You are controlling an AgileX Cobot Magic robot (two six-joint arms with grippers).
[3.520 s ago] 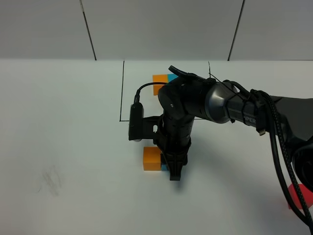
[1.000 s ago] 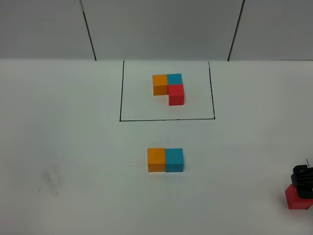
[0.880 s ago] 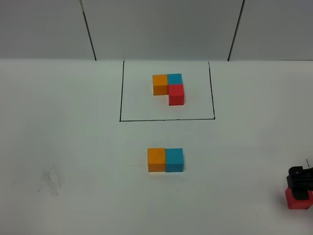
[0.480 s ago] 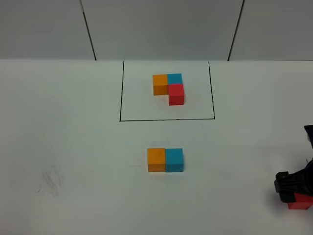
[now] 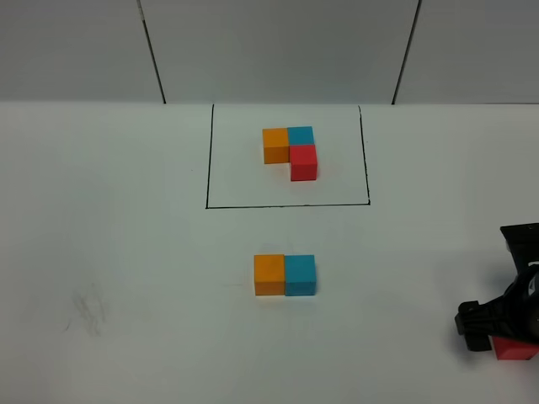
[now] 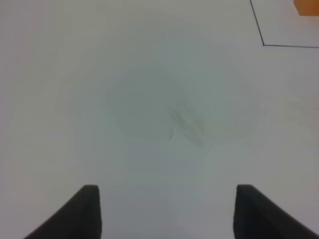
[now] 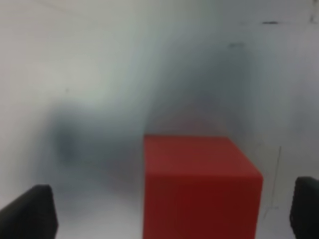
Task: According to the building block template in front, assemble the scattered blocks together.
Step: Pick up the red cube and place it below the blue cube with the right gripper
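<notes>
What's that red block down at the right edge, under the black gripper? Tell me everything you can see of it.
The small matte red cube looks plain, with sharp edges, a brighter top and a darker front face. It sits flat on the white table, well to the right of the joined orange cube and light blue cube. The black right gripper stands open around it, its fingers apart from the cube's sides.

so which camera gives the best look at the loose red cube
The right wrist view: the red cube sits large and close between the open jaws of the right gripper. The exterior high view catches only a red sliver at its lower right edge, behind that gripper. The left wrist view misses it.
</notes>
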